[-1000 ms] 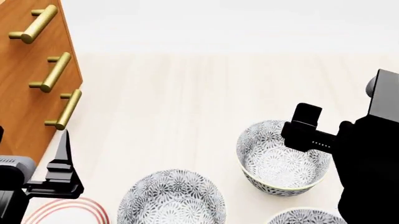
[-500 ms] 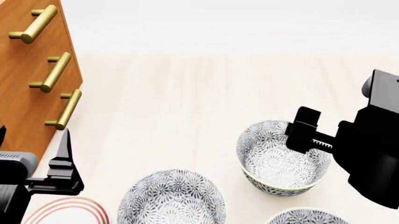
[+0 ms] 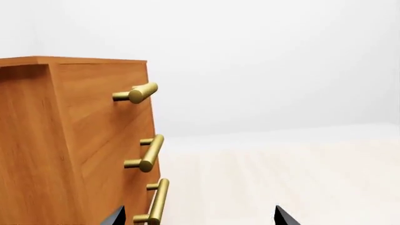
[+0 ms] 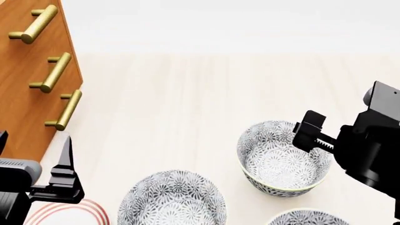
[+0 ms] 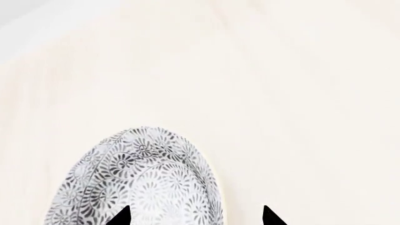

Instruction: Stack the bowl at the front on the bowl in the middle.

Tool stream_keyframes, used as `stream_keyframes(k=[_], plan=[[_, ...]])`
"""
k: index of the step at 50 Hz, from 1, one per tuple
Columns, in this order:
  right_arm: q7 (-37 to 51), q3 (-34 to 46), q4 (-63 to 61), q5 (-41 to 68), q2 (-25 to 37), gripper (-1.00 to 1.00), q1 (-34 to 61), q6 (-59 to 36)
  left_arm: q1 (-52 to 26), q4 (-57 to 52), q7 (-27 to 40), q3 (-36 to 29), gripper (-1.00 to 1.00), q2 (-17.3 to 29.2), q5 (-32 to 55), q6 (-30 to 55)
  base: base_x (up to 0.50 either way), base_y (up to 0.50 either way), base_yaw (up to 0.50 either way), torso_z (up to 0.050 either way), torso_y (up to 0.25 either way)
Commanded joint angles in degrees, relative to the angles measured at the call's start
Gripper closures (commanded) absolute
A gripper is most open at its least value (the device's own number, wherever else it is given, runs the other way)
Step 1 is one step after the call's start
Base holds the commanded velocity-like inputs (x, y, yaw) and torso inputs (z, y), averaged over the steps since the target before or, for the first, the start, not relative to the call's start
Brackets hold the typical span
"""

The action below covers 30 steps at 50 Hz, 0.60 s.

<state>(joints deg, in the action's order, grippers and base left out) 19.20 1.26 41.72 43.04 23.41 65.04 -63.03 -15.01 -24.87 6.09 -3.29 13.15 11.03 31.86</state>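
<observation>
**Currently: three patterned bowls on the tabletop, right hand over the far one**

Far left, a wooden cabinet (image 4: 28, 79) with three brass bar handles (image 4: 55, 71) stands at the tabletop's (image 4: 187, 98) edge. The left wrist view looks along its front face, handles stacked one under another.

Low at left, the left hand (image 4: 37, 161) hangs beside the cabinet's lower corner. Its fingertips stand spread apart in the left wrist view, nothing between them: open and empty. Just below it, the rim of a plate with red rings (image 4: 72, 211) shows at the frame's lower edge.

Centre, near edge: a grey floral bowl (image 4: 172, 199), upright, partly cut by the frame. It sits apart from the others.

Right of centre and farther back: a second floral bowl (image 4: 281, 159), upright, pale rim, interior visible. The right hand (image 4: 310, 132) is above its far right rim, not gripping it. Two dark fingertips (image 5: 119, 216) appear wide apart in the right wrist view with the bowl's rim beneath them: open.

Lower right corner: a third floral bowl (image 4: 306, 218), only its top rim in frame, just beside the second bowl.
</observation>
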Motion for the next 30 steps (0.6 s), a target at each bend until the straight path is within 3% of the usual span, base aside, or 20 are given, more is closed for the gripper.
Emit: stream_keyframes(k=[1,20,30], plan=[[-4.45,3.17,13.21,-4.34,-0.41,-1.0,4.02,7.24,-0.1,0.68,-0.18,-0.32,-1.0,0.66,0.23,-0.21,0.0,0.0,0.0,0.0,0.0],[-12.32,7.62,30.67,-9.39,-3.04,-1.0,9.57,14.61,-0.78,-0.31,-0.09,-0.51,-1.0,1.56,1.28,1.84,0.0,0.0,0.0,0.0,0.0],[-13.78,6.71,33.14,-12.24,-4.22,-1.0,9.79,15.23,-0.5,-0.51,0.08,-0.45,-1.0,2.07,1.58,2.1,0.0,0.0,0.0,0.0,0.0]])
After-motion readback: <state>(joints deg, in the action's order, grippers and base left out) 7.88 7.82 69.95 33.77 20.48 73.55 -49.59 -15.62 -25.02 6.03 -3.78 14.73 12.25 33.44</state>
